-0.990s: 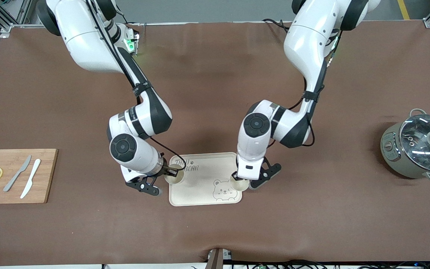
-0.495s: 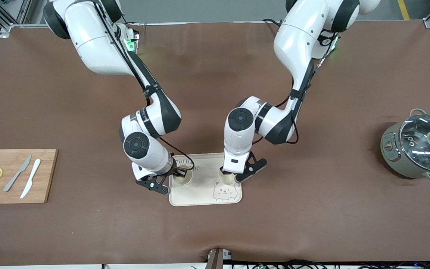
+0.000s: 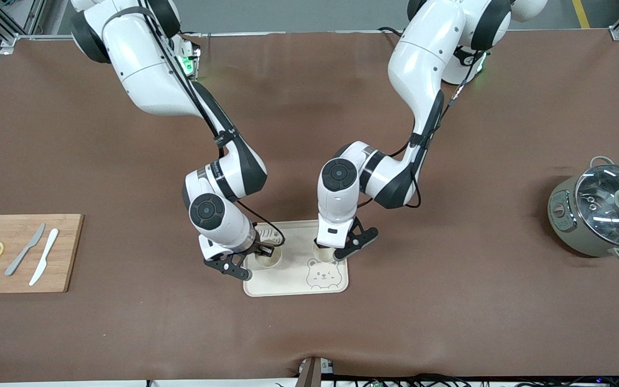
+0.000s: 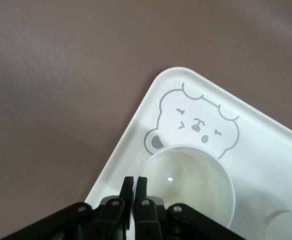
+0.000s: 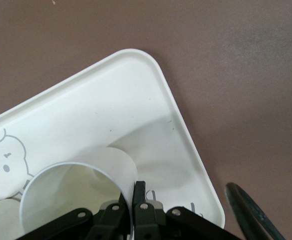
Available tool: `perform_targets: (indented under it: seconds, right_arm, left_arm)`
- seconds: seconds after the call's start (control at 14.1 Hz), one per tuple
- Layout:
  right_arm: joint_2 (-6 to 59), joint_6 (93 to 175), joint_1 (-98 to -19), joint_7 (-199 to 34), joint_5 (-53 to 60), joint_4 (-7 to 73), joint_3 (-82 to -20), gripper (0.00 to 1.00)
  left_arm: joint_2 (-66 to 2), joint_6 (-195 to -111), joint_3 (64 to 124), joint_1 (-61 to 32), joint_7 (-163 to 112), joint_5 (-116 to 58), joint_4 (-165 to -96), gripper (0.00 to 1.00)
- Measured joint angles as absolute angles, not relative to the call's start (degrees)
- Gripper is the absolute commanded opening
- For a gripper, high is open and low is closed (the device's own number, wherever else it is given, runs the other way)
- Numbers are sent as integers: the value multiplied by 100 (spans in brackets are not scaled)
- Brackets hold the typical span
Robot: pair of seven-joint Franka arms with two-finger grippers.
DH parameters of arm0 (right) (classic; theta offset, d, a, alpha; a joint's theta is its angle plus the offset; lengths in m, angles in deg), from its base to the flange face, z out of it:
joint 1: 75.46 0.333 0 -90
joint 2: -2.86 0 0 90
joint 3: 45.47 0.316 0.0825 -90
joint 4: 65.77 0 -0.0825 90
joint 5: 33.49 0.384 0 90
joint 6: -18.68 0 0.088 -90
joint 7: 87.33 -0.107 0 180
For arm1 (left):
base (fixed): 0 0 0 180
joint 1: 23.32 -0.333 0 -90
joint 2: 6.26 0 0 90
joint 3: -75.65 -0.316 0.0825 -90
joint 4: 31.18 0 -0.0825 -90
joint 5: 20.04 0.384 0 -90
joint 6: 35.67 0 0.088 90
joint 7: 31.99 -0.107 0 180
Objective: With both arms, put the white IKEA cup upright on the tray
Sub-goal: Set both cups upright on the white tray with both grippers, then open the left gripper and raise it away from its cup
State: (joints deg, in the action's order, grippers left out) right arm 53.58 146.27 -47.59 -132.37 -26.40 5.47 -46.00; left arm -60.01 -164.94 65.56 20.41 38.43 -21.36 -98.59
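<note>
The cream tray (image 3: 291, 275) with a bear-face drawing lies mid-table, nearer the front camera. My right gripper (image 3: 264, 251) is shut on the rim of an upright white cup (image 3: 267, 260) over the tray's end toward the right arm. In the right wrist view its gripper (image 5: 134, 194) pinches the cup wall (image 5: 70, 192) above the tray (image 5: 110, 100). My left gripper (image 3: 326, 248) is shut on the rim of a second upright white cup (image 3: 322, 255) beside the bear drawing (image 4: 193, 125). In the left wrist view its gripper (image 4: 134, 186) pinches that cup (image 4: 191, 185). I cannot tell whether the cups touch the tray.
A wooden cutting board (image 3: 67, 271) with two knives and lemon slices lies at the right arm's end of the table. A grey-green pot (image 3: 573, 223) with a glass lid stands at the left arm's end. Brown tabletop surrounds the tray.
Both arms have carried their cups inward from the tray's ends, over its surface. The left cup has gone from the tray's edge to just beside the bear drawing.
</note>
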Motion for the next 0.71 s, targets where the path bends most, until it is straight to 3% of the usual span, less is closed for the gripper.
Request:
perform_targets:
  seconds: [0.07, 0.14, 0.64, 0.71]
  right_arm:
    - [5363, 14629, -4754, -13252, -2640, 547, -4600, 0]
    - [5367, 14628, -4752, -13270, -2640, 547, -4601, 0]
    - [5427, 14747, -4742, -13295, -2640, 584, -4606, 0]
    - [5430, 14770, -4742, -13295, -2640, 594, -4606, 12]
  left_arm:
    - [-6001, -16494, 6553, 2040, 3843, -2136, -9844, 92]
    - [-6000, -16495, 6544, 2038, 3843, -2136, -9821, 100]
    - [-5740, -16487, 6461, 1897, 3842, -2136, -9691, 100]
    - [-5652, -16451, 6455, 1824, 3816, -2136, -9691, 100]
